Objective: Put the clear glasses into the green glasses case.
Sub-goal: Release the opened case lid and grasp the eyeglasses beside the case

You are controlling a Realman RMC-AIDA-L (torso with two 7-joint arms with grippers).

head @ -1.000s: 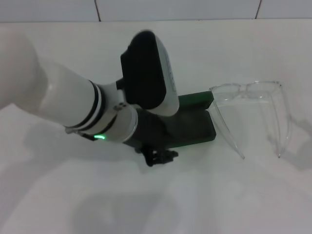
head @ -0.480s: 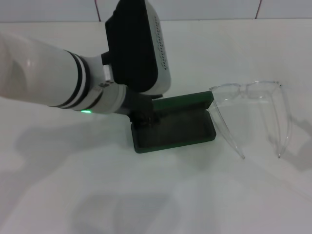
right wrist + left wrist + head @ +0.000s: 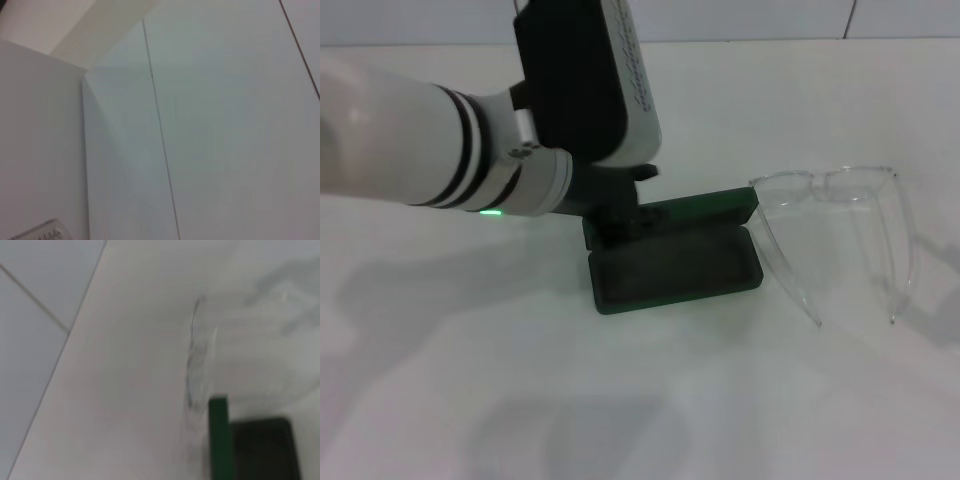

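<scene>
Clear glasses point(image 3: 835, 235) are the item to be stowed, and places here are given relative to the green glasses case point(image 3: 675, 262). Going left to right across the head view, the left end effector point(image 3: 618, 222) is seen first, hanging over the case's left rear corner beneath the bulky white and black wrist; whether it touches the case, and how far its fingers are spread, cannot be told, and nothing is seen to be held by it. Next comes the case itself, lying open on the white bench point(image 3: 650, 400), its dark lined tray facing up and its green lid raised along the far edge. Just beside the case's right end the glasses rest on the bench with the temple arms unfolded and pointing toward the robot, the nearer temple almost touching the case's right corner. The right end effector is not seen; its wrist camera is filled only by pale wall. The glasses are judged to be light, thin and somewhat springy, with smooth plastic that could slip or skid when nudged. A hold at the bridge or the upper frame edge is judged safest, since the slender temples would flex, and they would probably need folding for the glasses to fit the tray.
</scene>
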